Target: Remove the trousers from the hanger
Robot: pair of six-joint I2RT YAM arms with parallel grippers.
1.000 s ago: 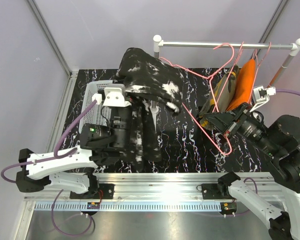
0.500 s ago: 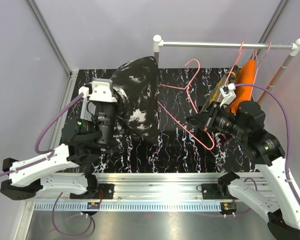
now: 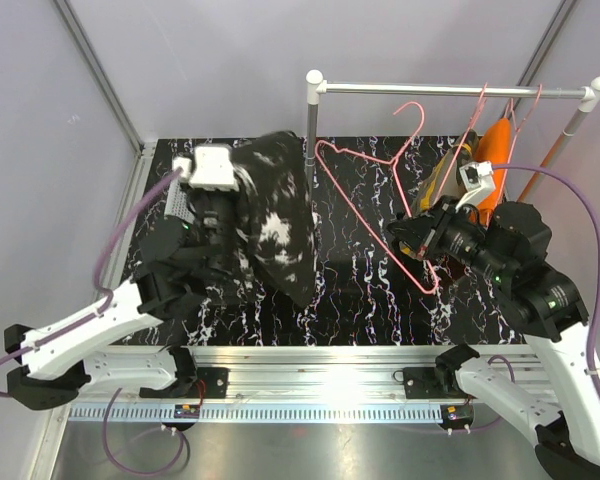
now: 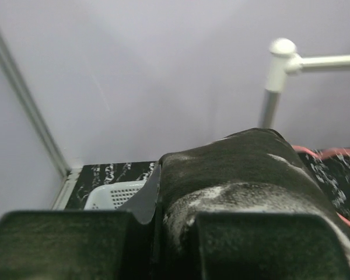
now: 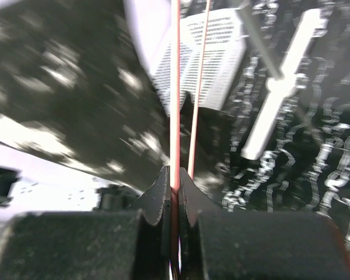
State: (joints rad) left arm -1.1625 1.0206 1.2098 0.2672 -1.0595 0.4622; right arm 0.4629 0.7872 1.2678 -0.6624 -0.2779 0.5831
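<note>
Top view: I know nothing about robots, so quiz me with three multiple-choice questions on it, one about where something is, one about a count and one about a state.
1. Where are the black white-splotched trousers?
A. Flat on the floor
B. Held up in the left fingers, over the left side of the table
C. Folded on the right arm's base

2. How many garments hang on the rail?
A. None
B. Two
C. Four

3. What state is the pink wire hanger in?
A. Bare, pinched in the shut right fingers
B. Loaded with a garment
C. Lying loose on the table

Answers:
1 B: the cloth bunches at the left fingers.
2 B: the camouflage trousers and the orange trousers hang there.
3 A: the right wrist view shows the wire clamped, with no cloth on it.
</note>
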